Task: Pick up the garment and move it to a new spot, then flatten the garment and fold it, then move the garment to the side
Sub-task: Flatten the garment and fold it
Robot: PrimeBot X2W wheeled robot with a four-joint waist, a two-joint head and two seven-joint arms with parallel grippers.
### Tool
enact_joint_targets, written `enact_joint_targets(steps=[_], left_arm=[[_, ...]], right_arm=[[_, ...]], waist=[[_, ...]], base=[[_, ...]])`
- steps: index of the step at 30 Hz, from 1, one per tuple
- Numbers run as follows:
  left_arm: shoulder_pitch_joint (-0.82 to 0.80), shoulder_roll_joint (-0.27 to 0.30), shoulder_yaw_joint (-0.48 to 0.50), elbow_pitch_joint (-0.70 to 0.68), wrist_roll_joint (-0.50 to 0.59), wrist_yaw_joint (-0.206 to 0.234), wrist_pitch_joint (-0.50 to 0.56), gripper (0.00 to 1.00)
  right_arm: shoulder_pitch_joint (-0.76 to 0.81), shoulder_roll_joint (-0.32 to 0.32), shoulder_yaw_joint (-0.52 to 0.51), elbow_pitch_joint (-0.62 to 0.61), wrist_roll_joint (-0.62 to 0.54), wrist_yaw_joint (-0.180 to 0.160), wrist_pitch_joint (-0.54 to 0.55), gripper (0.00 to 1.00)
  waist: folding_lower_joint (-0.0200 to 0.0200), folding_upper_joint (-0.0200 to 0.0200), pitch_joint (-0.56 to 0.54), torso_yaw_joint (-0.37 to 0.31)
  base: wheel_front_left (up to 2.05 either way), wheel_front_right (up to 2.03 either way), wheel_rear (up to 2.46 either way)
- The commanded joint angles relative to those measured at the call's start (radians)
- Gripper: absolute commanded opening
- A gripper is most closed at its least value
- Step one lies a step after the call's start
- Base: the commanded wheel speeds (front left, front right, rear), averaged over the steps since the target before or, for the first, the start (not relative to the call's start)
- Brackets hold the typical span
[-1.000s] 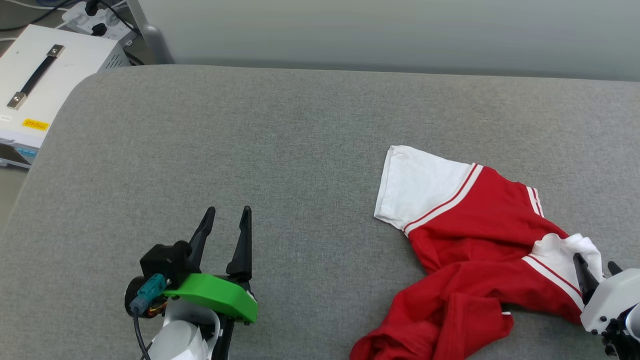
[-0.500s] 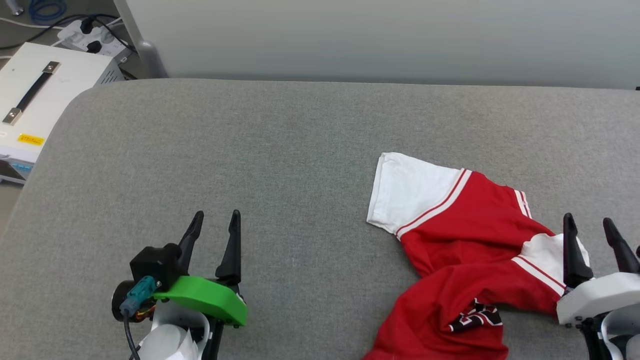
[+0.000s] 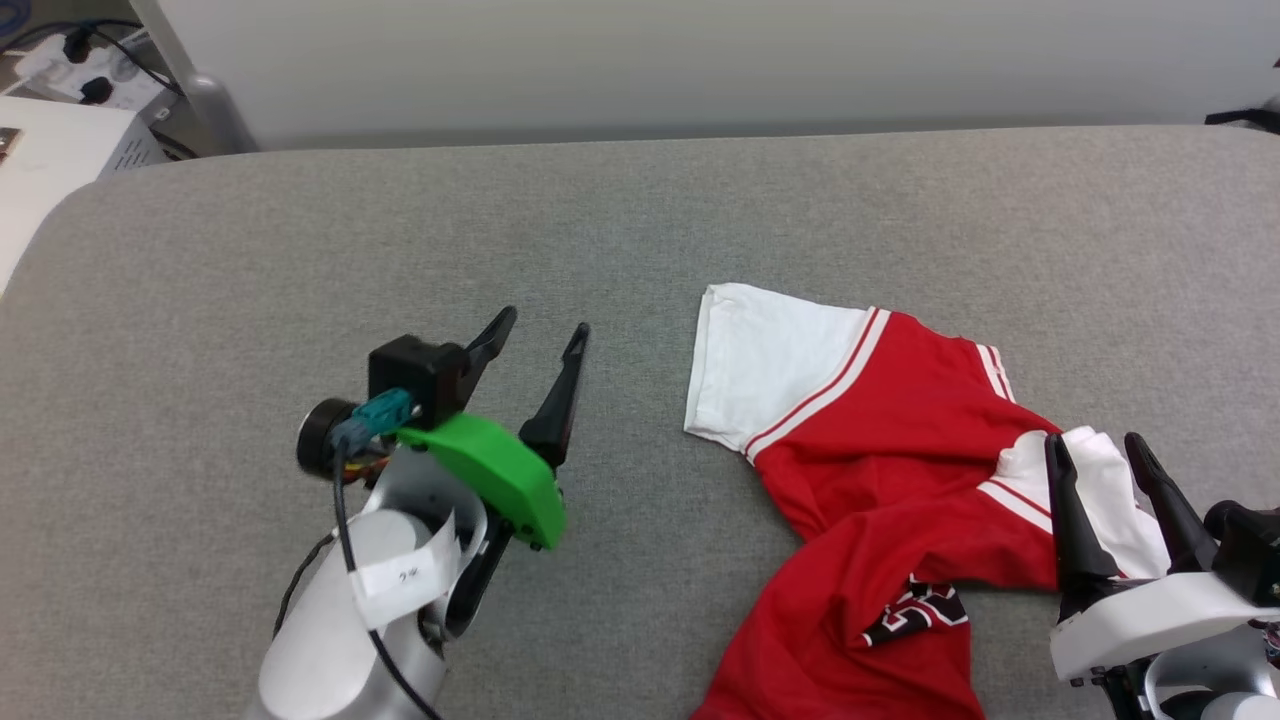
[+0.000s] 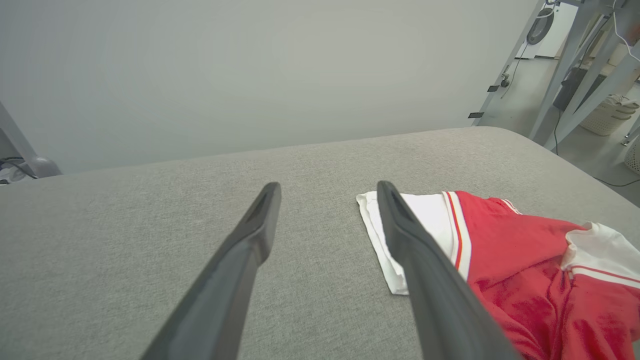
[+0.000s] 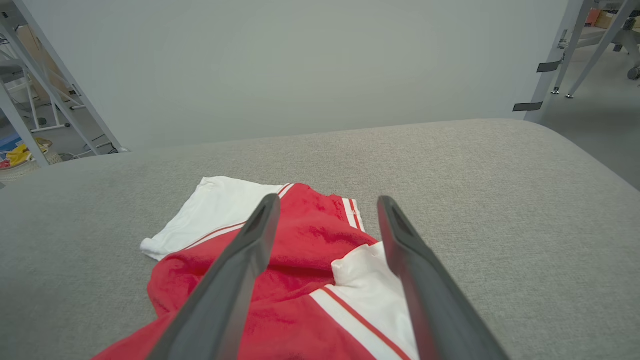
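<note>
Red jersey T-shirt [image 3: 880,430] lay crumpled lower right on grey counter [image 3: 300,230]. Right tool [image 3: 1092,440], spread apart, sat over its bunched sleeve [image 3: 1100,490], likely for a grasp; left tool [image 3: 545,325] apart, empty, centre-left.

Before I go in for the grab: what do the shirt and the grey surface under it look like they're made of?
The garment: soft, likely knit fabric, matte, red with white sleeves; it crumples and drapes in loose folds. The grey surface: woven upholstery-like cloth, matte, with a fine visible weave and rounded, probably padded edges.

Grn cover [image 3: 490,478], teal plug [image 3: 375,412], blk fingers [image 3: 562,395].
</note>
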Motion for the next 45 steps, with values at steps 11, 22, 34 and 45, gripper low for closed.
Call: enact_joint_targets(steps=[11,22,34,45], left_arm=[[-0.326,-0.027,-0.193,0.189,-0.016,-0.051,0.285,1.00],[-0.518,0.030,-0.346,0.430,-0.108,-0.054,0.480,1.00],[-0.543,0.043,-0.517,0.576,-0.201,-0.054,0.734,0.00],[-0.559,0.125,-0.466,0.536,-0.167,0.006,0.425,0.00]], right_arm=[[-0.060,0.001,0.050,-0.008,0.042,-0.001,-0.034,1.00],[-0.105,0.001,0.105,0.036,0.080,-0.001,-0.090,1.00],[-0.125,0.001,0.131,0.082,0.109,-0.001,-0.115,1.00],[-0.111,0.001,0.086,0.087,0.110,-0.001,-0.096,1.00]], waist=[[0.0000,0.0000,0.160,-0.146],[0.0000,0.0000,0.244,-0.233],[0.0000,0.0000,0.254,-0.232],[0.0000,0.0000,0.204,-0.179]], base=[[0.00,0.00,0.00],[0.00,0.00,0.00],[0.00,0.00,0.00],[0.00,0.00,0.00]])
